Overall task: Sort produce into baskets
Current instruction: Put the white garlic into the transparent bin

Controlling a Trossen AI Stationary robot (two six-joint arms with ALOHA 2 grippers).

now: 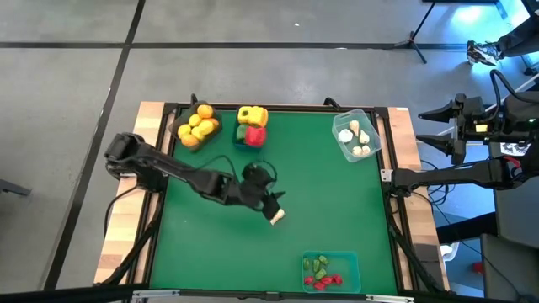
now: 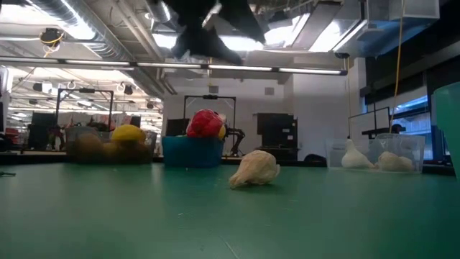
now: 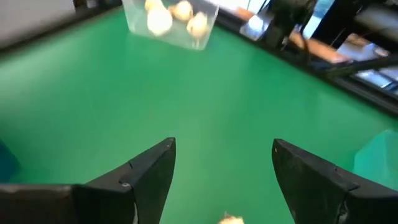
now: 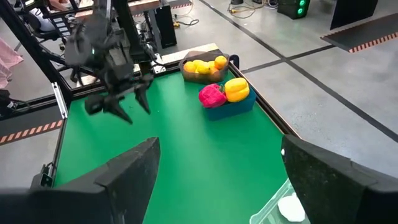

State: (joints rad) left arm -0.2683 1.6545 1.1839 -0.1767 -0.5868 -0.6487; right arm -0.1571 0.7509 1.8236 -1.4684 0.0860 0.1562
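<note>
The left hand (image 1: 271, 204) hangs above the middle of the green counter (image 1: 337, 219), fingers spread and gripping nothing, because the one unsorted piece, a white garlic piece (image 1: 276, 216), lies on the cloth right beneath its fingertips. Well ahead of that hand stands the clear basket (image 1: 371, 135) that already holds similar white pieces, probably its destination. The other baskets look filled by kind. The right hand (image 4: 217, 180), also spread and empty, waits off the counter's right side.
</note>
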